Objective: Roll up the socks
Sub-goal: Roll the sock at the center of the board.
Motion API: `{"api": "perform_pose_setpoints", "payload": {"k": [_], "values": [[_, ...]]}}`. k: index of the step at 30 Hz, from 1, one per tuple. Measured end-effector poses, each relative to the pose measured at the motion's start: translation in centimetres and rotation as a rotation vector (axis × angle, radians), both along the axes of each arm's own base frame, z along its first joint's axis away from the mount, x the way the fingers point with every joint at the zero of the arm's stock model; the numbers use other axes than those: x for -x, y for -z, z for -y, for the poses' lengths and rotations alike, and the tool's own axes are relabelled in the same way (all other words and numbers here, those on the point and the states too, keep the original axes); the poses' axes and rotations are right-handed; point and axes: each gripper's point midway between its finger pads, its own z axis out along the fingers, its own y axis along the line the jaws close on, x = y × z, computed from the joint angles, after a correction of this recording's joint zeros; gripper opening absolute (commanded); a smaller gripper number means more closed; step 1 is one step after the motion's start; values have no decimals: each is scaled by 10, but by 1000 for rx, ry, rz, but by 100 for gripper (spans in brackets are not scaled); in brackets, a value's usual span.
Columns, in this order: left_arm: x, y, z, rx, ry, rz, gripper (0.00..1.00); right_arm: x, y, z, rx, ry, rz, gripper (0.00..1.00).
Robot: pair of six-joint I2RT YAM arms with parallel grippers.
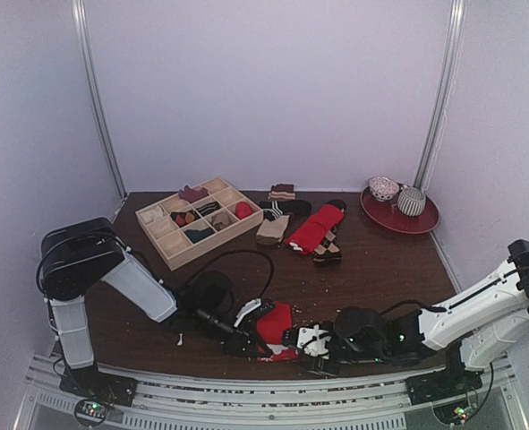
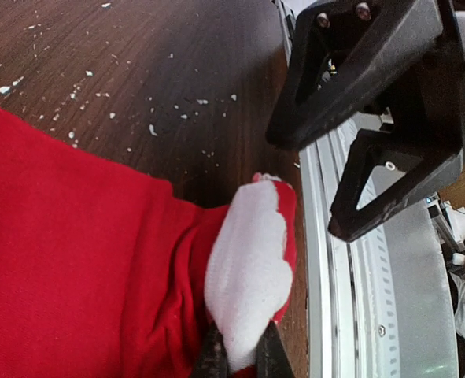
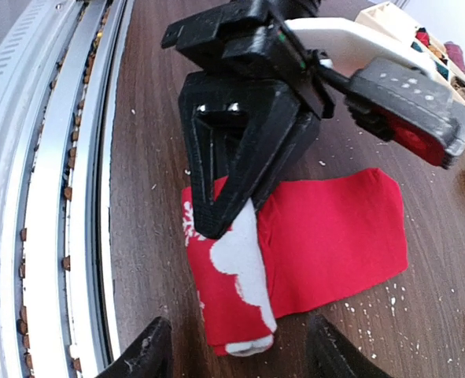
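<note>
Pulling on the red sock (image 1: 275, 324) from this grip is the main hazard. The left gripper (image 2: 240, 356) is clamped on only a thin bite of the white-striped end (image 2: 248, 268), so the fabric could slip free under any sideways load, and the turned-over end would then probably fall flat.

A second hazard is the near edge of the desk (image 1: 380, 269). The sock lies at that edge, about midway along it, with its white end just beside the metal rail (image 2: 350, 315). A drag toward the arm bases could carry the fabric onto the rail or off the desk.

A third hazard is contact between the claws. The right gripper (image 3: 240, 358) stands with its fingers apart and holds nothing. In the right wrist view the white end lies between its two fingers, and the left gripper is directly ahead of it. Closing or advancing without clearance could strike the left fingers or pinch the wrong layer.

Arm pose:
- Left arm: reaches low from the near left corner toward the middle of the near edge, wrist nearly level with the desk.
- Right arm: reaches low from the near right corner, facing the left gripper across the sock.

The cream sock (image 1: 272, 229) lies well apart, toward the far edge, beside the wooden tray (image 1: 170, 240).
</note>
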Motion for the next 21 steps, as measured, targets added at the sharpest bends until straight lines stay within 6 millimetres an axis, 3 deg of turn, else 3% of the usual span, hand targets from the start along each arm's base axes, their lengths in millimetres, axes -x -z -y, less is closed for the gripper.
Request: {"api": "perform_pose_setpoints", "payload": {"k": [5,10,14,18,21], "values": [[0,0,0,0,-2,-1,0,2,13,-8,55,-41,30,57],[0,0,0,4,-1,1,0,0,21,-14,79,-49,34,49],[1,0,-1,5,0,1,0,0,32,-15,105,-45,21,28],[1,-1,-1,9,3,3,0,-2,40,-16,116,-25,0,18],[1,-3,-2,13,9,20,23,-3,38,-18,105,-17,-18,17]]}}
